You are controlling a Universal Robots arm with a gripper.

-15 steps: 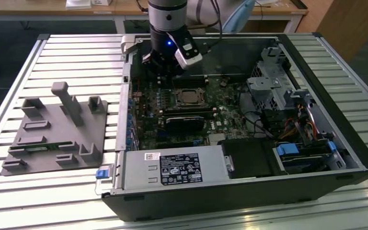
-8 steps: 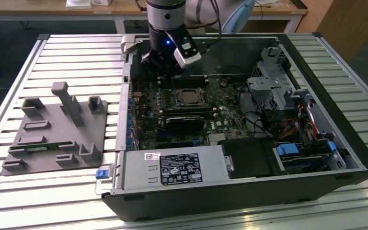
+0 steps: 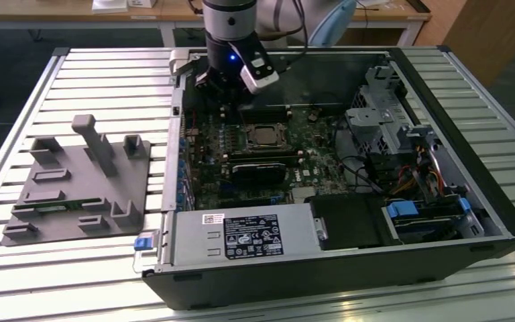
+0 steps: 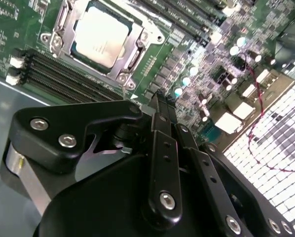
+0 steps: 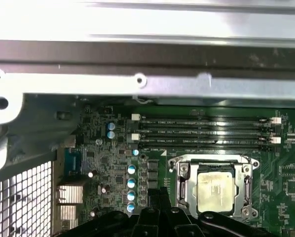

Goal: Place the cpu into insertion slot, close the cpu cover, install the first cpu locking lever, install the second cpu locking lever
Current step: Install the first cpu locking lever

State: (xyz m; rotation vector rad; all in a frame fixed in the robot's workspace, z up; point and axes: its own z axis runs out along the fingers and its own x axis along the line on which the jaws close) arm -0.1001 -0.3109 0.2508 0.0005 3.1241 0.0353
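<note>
Exterior view: my end effector (image 3: 226, 107), closed and empty, hangs at 11 o'clock of the cpu (image 3: 262, 136), which sits beneath the cpu cover (image 3: 247, 136). Latching likely wants slow, square pressing.

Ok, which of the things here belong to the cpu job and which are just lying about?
Job: cpu, cpu cover, gripper.
Lying about: memory slots, power supply, grey moulded tray, drive cables.
</note>
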